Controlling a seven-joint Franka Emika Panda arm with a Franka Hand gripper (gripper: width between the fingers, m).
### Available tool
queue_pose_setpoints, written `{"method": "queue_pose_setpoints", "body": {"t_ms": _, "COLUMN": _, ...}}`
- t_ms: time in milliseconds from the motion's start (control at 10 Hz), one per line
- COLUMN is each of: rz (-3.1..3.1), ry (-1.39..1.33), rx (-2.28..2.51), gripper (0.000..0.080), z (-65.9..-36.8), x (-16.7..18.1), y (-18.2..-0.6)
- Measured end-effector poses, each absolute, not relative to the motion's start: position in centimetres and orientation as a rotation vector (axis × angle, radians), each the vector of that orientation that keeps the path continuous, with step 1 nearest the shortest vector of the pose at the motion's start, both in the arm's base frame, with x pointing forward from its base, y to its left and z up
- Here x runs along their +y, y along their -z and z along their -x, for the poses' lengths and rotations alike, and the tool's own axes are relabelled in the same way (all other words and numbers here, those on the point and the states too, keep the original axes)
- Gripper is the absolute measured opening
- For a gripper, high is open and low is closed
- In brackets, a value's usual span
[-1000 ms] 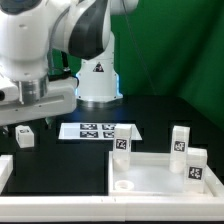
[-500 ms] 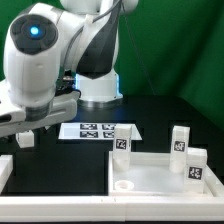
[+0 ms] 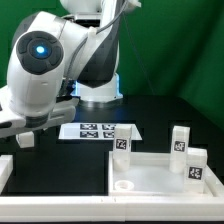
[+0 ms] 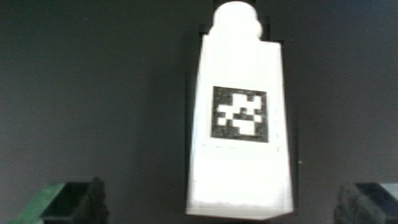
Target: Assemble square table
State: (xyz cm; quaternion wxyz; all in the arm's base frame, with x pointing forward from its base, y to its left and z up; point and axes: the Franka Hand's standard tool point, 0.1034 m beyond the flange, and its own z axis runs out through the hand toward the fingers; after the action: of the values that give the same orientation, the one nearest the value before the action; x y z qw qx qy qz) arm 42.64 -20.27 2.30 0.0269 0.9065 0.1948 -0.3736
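At the exterior view's left, pincer [image 4: 222,203] wide open, empty — small white tagged plastic leg block [image 4: 238,120] below: prob. light, stiff; grip flat sides.

The Franka arm [image 3: 60,60] is glossy white with rounded, bulbous housings and dark grey joint bands. A round blue light glows on one housing. Its dark fingers [image 4: 75,200] look blocky.

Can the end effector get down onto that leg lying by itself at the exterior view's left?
Probably yes. In the wrist view the leg lies flat between the open fingertips of the end effector, with bare dark table on both sides and nothing over it.
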Motion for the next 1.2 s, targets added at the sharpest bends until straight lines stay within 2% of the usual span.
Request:
{"method": "queue_pose_setpoints", "body": {"t_ms": 500, "rz": -2.743, "ry": 1.206, "rx": 0.585, "gripper": 0.0649, "z": -41.6, "x": -19.7, "y": -1.6}}
{"method": "queue_pose_setpoints", "body": {"t_ms": 700, "rz": -2.742, "ry": 1.208, "rx": 0.586, "gripper": 0.0385, "z": -41.5, "x": -19.6, "y": -1.6}}
{"method": "queue_pose_setpoints", "body": {"t_ms": 800, "rz": -2.742, "ry": 1.208, "rx": 0.586, "gripper": 0.0385, "z": -41.5, "x": -19.6, "y": -1.6}}
{"method": "queue_pose_setpoints", "body": {"t_ms": 900, "rz": -2.741, "ry": 1.208, "rx": 0.586, "gripper": 0.0288, "z": -41.5, "x": -19.7, "y": -1.6}}
{"method": "queue_pose_setpoints", "body": {"t_ms": 1200, "rz": -2.741, "ry": 1.208, "rx": 0.586, "gripper": 0.0288, "z": -41.5, "x": -19.7, "y": -1.6}}
